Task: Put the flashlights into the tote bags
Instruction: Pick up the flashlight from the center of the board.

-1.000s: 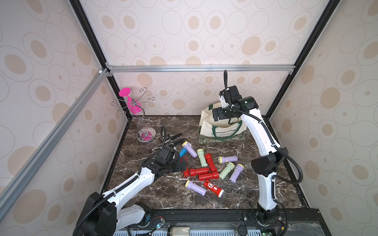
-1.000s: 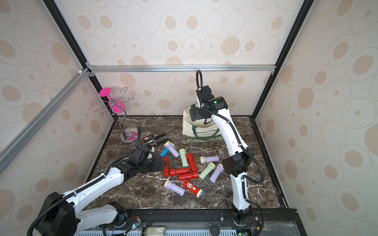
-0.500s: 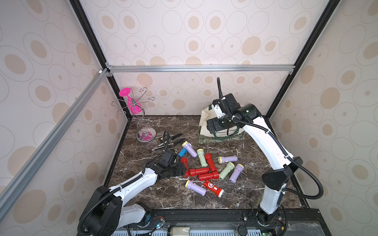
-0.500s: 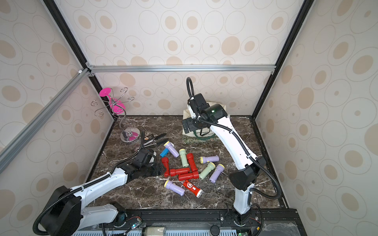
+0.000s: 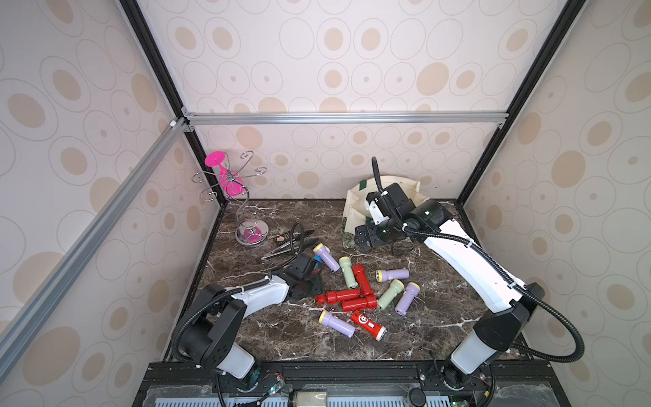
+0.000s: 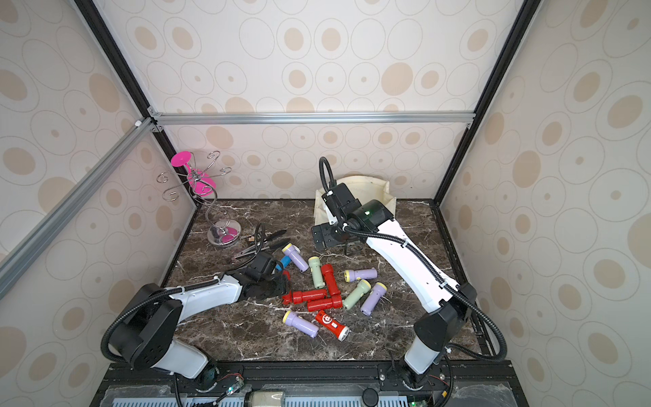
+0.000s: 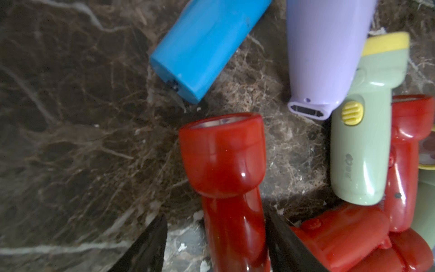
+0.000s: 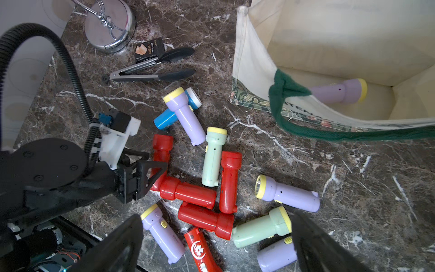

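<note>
Right wrist view: tote bag [image 8: 256,68] holds one lilac flashlight [image 8: 339,92].

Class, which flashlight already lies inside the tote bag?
The lilac, yellow-headed flashlight on the floor of the tote bag; every other one lies on the marble tabletop.

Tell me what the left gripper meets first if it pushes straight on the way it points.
Probably the red flashlight: its handle lies between the open jaws of the left gripper. Beyond its head, a little to one side, lies the blue flashlight.
</note>
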`<action>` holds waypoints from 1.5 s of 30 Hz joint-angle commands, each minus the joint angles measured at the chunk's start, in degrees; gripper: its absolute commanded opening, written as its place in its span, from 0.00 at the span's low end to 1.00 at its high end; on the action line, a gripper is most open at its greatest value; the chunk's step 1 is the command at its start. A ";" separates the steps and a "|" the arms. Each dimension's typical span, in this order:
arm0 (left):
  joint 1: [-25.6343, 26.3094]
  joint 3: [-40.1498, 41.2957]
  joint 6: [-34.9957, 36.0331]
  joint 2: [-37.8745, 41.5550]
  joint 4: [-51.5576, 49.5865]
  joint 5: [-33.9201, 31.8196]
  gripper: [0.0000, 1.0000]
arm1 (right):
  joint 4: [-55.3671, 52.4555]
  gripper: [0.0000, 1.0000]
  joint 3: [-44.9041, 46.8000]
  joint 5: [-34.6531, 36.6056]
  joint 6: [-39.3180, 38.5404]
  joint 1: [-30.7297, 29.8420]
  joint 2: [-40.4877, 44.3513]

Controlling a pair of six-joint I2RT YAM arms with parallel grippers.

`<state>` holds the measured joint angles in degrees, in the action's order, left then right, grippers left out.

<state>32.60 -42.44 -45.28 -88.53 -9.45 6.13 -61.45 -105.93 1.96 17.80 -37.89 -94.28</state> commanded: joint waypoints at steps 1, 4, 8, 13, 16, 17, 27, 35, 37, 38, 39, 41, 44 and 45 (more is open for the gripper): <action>0.58 -2.46 -0.87 -2.52 -0.53 -3.97 0.62 | 1.11 1.00 1.24 -0.37 1.42 -0.32 1.23; 1.15 -2.23 -1.79 -3.23 -0.71 -5.07 0.56 | 2.24 1.00 2.75 -0.88 2.25 -0.27 1.61; 1.45 -0.75 -2.67 -2.81 0.57 -4.88 0.49 | 3.02 1.00 4.02 -1.05 2.43 -0.31 2.23; 1.56 0.13 -3.63 -0.91 1.49 -4.47 0.31 | 3.57 1.00 5.22 -0.90 2.35 -0.30 2.60; 1.48 0.55 -3.83 0.78 2.25 -3.87 0.23 | 4.26 1.00 6.47 -1.17 2.59 -0.28 3.05; 1.44 0.58 -3.79 1.14 2.26 -3.64 0.20 | 4.47 1.00 6.75 -1.25 2.57 -0.33 3.22; 1.40 3.25 -3.27 10.66 6.04 -1.11 0.08 | 8.08 1.00 10.59 -3.63 2.14 -0.33 5.04; 0.64 3.07 -1.24 19.81 6.29 1.27 0.01 | 15.86 1.00 15.43 -10.56 3.37 -0.02 7.59; 0.12 2.68 -1.14 22.05 6.35 2.12 0.01 | 18.37 1.00 16.70 -14.00 4.28 0.67 7.96; -0.24 2.49 -1.13 22.81 6.37 2.70 0.01 | 19.65 0.99 17.38 -15.92 4.79 1.21 8.21; -0.64 2.10 -1.07 23.58 6.45 3.27 0.01 | 21.48 0.99 18.25 -18.49 5.38 1.81 8.56; -1.08 1.16 -0.91 24.76 7.00 4.16 0.01 | 25.32 0.99 19.99 -23.73 6.42 3.30 9.18; -1.67 0.10 -1.23 26.06 9.54 6.29 0.00 | 28.20 0.98 20.70 -31.01 6.61 5.14 8.88; -2.03 -0.09 -1.80 26.38 11.01 7.48 0.00 | 27.93 0.98 20.27 -32.60 5.93 5.57 8.51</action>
<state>31.40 -39.18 -47.27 -63.72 -3.27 10.50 -37.98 -85.69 -21.58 23.29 -33.43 -86.48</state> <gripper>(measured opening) 0.364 0.980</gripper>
